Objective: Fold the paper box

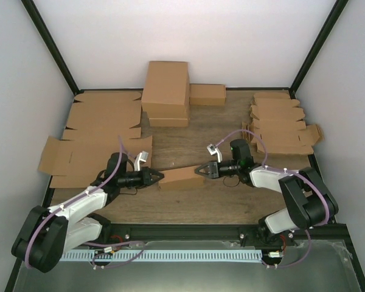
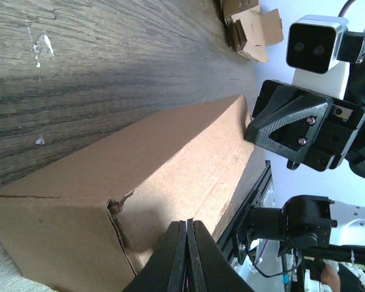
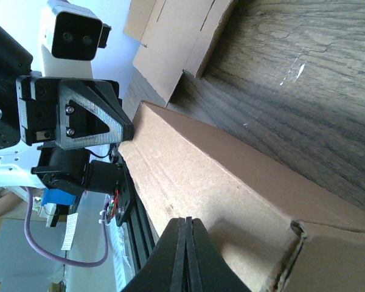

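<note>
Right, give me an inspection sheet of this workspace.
Surface: wooden table, a few pale scuffs.
Job's things: paper box, closed up, lying between the claws.
Clutter: stacked boxes at the back; flat blanks on the left, more on the right.
Grippers: left claw and right claw shut, tips at opposite ends of the box.
Cables: purple cable along each arm.
Surroundings: white walls, black frame posts.
</note>
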Action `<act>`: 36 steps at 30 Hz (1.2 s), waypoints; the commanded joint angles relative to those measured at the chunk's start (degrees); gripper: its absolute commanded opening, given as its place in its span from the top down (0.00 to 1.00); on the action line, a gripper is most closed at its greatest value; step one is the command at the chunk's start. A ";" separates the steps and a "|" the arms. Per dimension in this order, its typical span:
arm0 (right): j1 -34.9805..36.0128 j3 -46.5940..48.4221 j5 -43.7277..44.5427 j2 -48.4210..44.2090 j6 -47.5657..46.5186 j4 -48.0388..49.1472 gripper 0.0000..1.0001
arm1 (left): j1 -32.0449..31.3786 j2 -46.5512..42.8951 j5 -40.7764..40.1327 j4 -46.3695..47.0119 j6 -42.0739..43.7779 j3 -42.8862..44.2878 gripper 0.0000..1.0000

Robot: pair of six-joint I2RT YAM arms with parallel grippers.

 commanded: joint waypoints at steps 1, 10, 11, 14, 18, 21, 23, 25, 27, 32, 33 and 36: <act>-0.25 -1.05 2.67 1.16 -0.19 -0.45 0.99 | -0.12 1.48 -0.96 0.15 -1.08 -4.83 0.96; -0.26 -0.90 3.22 1.31 -0.30 -0.56 0.99 | -0.16 2.99 -0.09 6.69 -0.51 -9.12 0.96; -0.25 -0.90 3.22 1.18 -0.28 -0.66 0.99 | -0.16 3.16 -0.01 6.77 -0.34 -9.06 0.96; -0.26 -0.72 3.28 0.43 -0.41 -1.09 0.99 | -0.14 2.91 0.51 6.05 0.28 -8.21 0.96; -0.19 0.47 3.64 -1.97 -1.36 -4.08 0.99 | -0.21 -0.69 0.37 -1.30 3.20 -3.03 0.96; -0.28 2.44 3.01 -4.91 -1.50 -6.76 0.99 | -0.24 -3.53 -1.15 -8.24 5.15 1.79 0.95; -0.25 3.78 3.46 -7.35 -1.57 -9.38 0.99 | -0.35 -4.18 -1.90 -12.62 7.77 4.84 0.89; -0.25 4.96 5.23 -9.80 -2.83 -13.16 0.94 | -0.63 -4.10 -3.10 -18.62 11.15 7.96 0.78; -0.21 6.15 7.55 -11.99 -4.98 -17.62 0.84 | -1.04 -3.63 -3.55 -21.60 14.30 10.36 0.60; -0.26 6.89 12.69 -17.27 -7.77 -24.52 0.45 | -5.50 -1.68 -8.86 -25.27 19.35 16.37 0.15; -0.26 6.81 13.52 -18.92 -7.83 -25.36 0.36 | -7.32 -1.06 -11.58 -26.33 20.68 18.16 0.12; -0.24 6.66 16.88 -22.97 -7.70 -27.89 0.08 | -14.20 2.37 -21.10 -30.36 25.72 24.55 0.01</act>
